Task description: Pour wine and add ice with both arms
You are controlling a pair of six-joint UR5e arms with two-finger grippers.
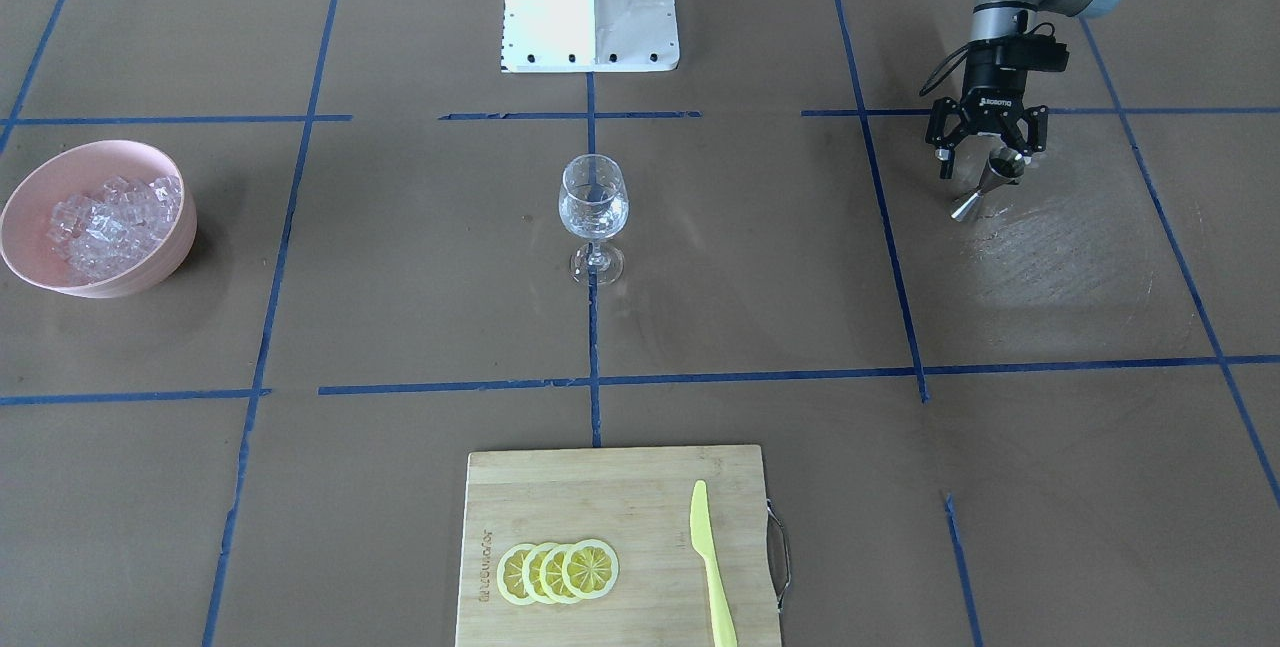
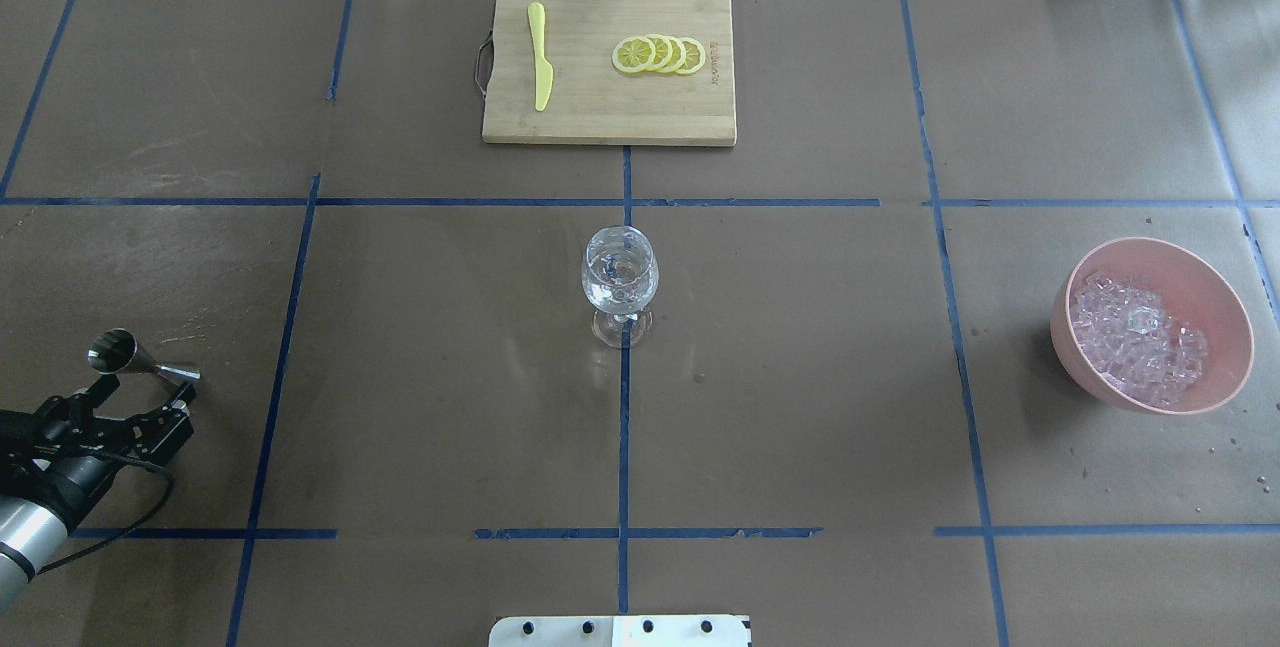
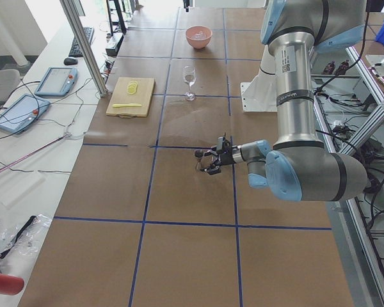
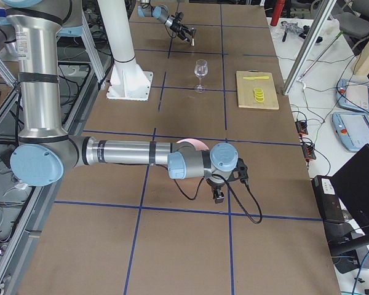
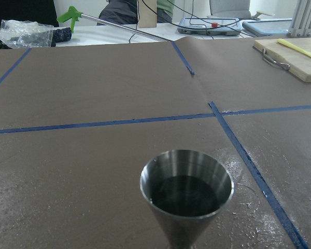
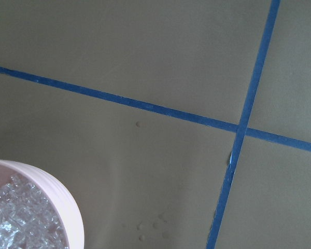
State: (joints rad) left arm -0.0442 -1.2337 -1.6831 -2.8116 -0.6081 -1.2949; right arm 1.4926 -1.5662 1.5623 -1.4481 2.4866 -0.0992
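Note:
A steel jigger (image 1: 986,187) stands upright on the table at my left side; it also shows in the overhead view (image 2: 140,359). My left gripper (image 1: 988,167) is open, with its fingers spread on either side of the jigger, not gripping it. In the left wrist view the jigger's cup (image 5: 186,189) looks dark inside; I cannot tell whether it holds wine. The stemmed glass (image 1: 593,212) stands at the table's centre with glints in its bowl. Ice (image 1: 110,217) fills a pink bowl (image 1: 150,267). My right gripper (image 4: 218,196) hangs beside the bowl; it is open.
A wooden cutting board (image 1: 600,487) with lemon slices (image 1: 557,570) and a yellow knife (image 1: 712,567) lies at the far side from the robot. The white base (image 1: 590,2) stands behind the glass. A wet patch (image 1: 1060,247) lies by the jigger. Droplets (image 6: 150,225) lie beside the bowl.

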